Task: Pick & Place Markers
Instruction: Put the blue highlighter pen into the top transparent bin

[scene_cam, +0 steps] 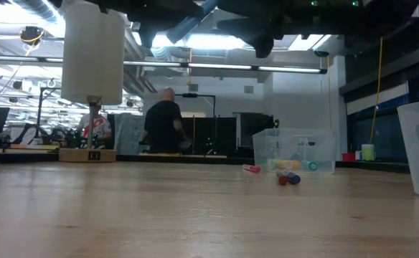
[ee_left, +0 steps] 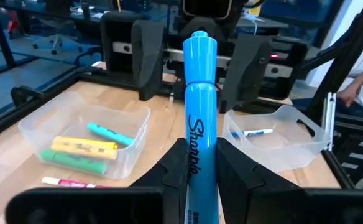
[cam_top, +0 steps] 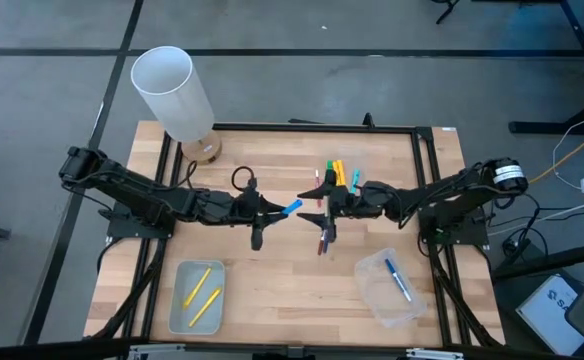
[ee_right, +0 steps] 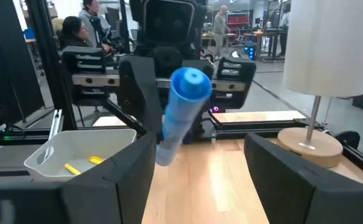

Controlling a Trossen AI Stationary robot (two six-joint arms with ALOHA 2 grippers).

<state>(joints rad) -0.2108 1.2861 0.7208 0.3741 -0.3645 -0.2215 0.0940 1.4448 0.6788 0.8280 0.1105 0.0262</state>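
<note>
Low view | wood table point(scene_cam: 195, 215) | person point(scene_cam: 164, 122) standing behind | lamp point(scene_cam: 92, 54)

Two dark, matte-black jointed arms. Each ends in a gripper: the left gripper point(cam_top: 272, 211) and right gripper point(cam_top: 317, 206) carry flat, wedge-shaped black fingers point(ee_right: 299, 177). Black cables loop along both arms. The right arm's base joint bears a white-and-black round cap.

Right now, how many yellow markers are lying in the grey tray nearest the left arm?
2. Both yellow markers lie side by side, slanted, in the grey tray at the table's front left. Nothing else shows in that tray.
</note>
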